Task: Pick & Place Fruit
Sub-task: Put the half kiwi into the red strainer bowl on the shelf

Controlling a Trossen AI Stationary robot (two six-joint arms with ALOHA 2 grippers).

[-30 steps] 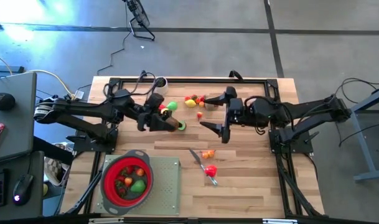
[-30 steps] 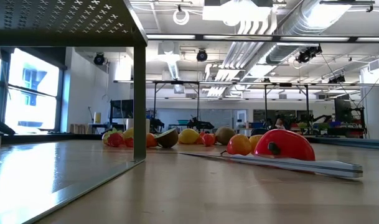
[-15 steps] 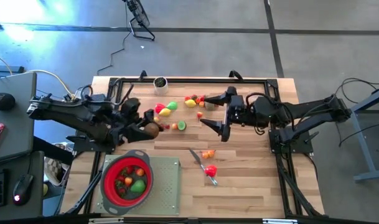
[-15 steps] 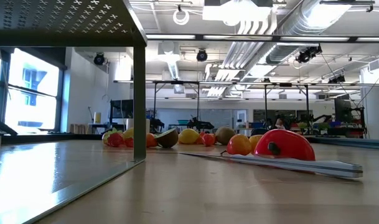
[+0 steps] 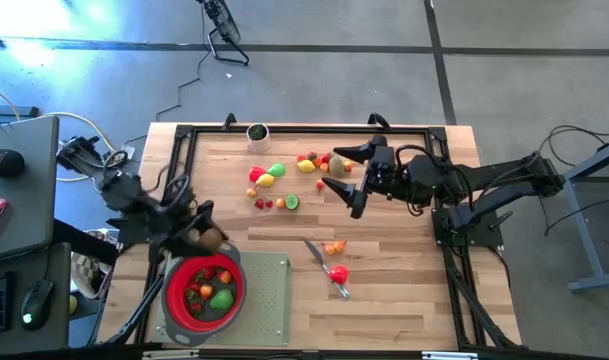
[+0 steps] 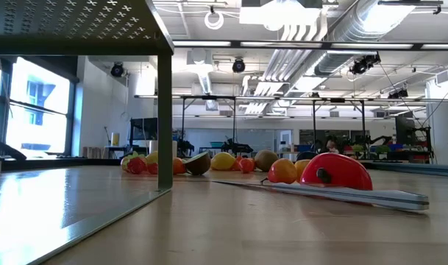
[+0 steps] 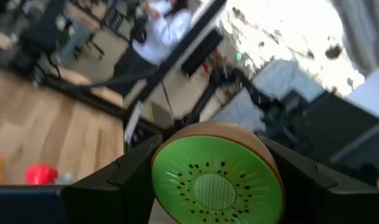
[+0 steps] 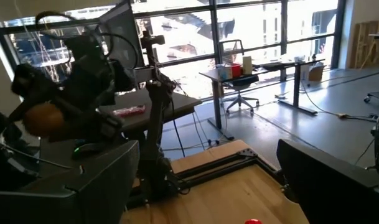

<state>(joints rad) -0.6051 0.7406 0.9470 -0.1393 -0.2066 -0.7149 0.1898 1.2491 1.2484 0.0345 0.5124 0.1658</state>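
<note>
The left tool (image 5: 206, 237) hangs over the left side of the light wooden counter (image 5: 404, 300), just above the far rim of the red bowl-shaped strainer with a grey rim (image 5: 205, 288). Its two dark fingers (image 7: 108, 186) are clamped on a toy kiwi half, brown-skinned with a green seeded cut face (image 7: 217, 176); in the left wrist view the cut face fills the gap between the fingers, and from above the brown skin shows at the tool's tip.

The strainer sits on a pale green perforated mat (image 5: 269, 300) at the near left of the counter and holds several small toy fruits (image 5: 212, 290), red, orange and green.

The right tool (image 5: 342, 172) hovers over the far middle of the counter, its fingers spread wide with nothing between them, just beside a cluster of small red, orange and yellow toy fruits (image 5: 314, 161). Another group, with a yellow, a green and several small red pieces (image 5: 269, 176), lies to the left of that cluster.

Nearer the front, a slim grey knife (image 5: 321, 262) lies on the counter, touching a red toy fruit (image 5: 338, 273) and close to a small orange one (image 5: 332, 248). The low view shows this red fruit (image 6: 334, 172) resting against the knife blade (image 6: 349, 193), with the row of other fruits behind.
</note>
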